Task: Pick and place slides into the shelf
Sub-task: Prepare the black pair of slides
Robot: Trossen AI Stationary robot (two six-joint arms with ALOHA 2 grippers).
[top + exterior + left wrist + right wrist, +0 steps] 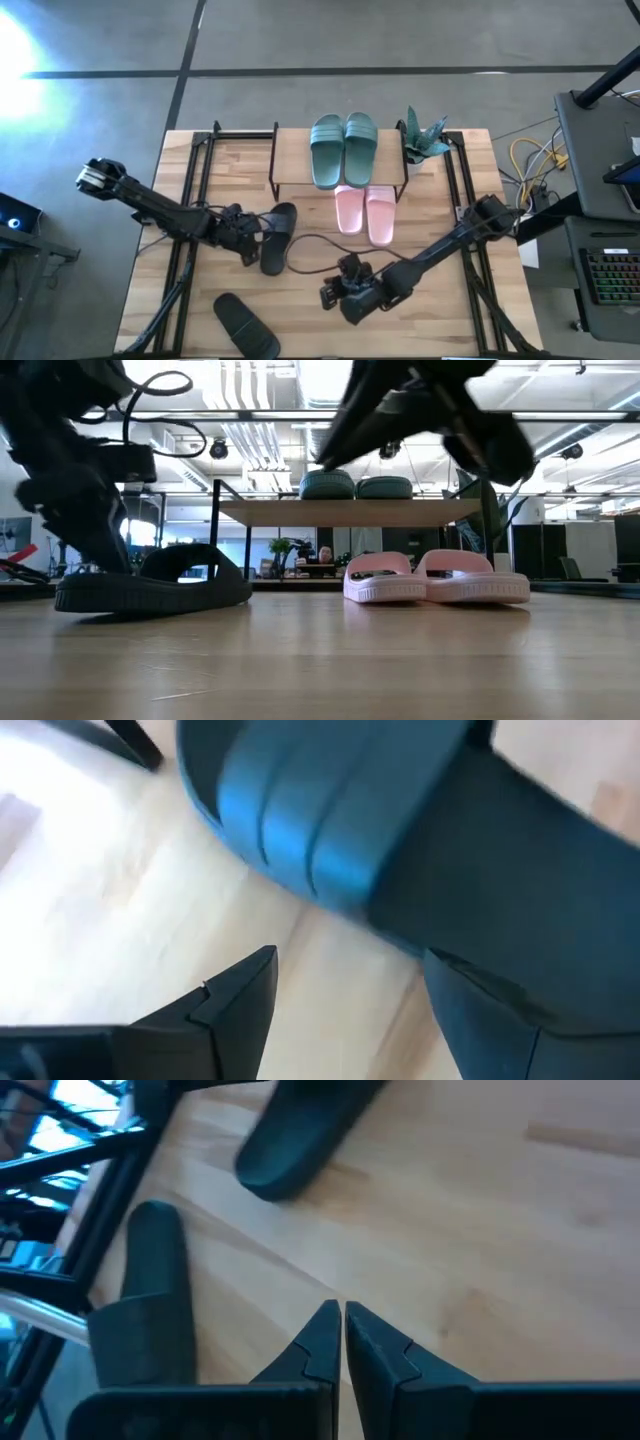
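Black rubber is what the left gripper (250, 243) is working on: its fingers stand apart beside the near black slide (277, 238), which lies flat on the table (440, 320) just left of the shelf (290, 178). In the left wrist view one finger (230, 1005) sits on bare wood and the other is against the sandal's edge, so the jaws are open but not yet around it. Its mate, the second black slide (246, 326), lies well apart at the table's front edge.

Further right, the teal-green pair (343, 148) sits on the shelf's board and the pale pink pair (364, 213) lies under and in front of it (both pairs look placed).

Right gripper (333, 295) hangs above bare wood near the front, fingers pressed together on nothing.

I judge the step in hand to be the grasp on the first black slide. Next it calls for closing firmly on the sole's edge, lifting clear, and carrying it to a free spot on the shelf.
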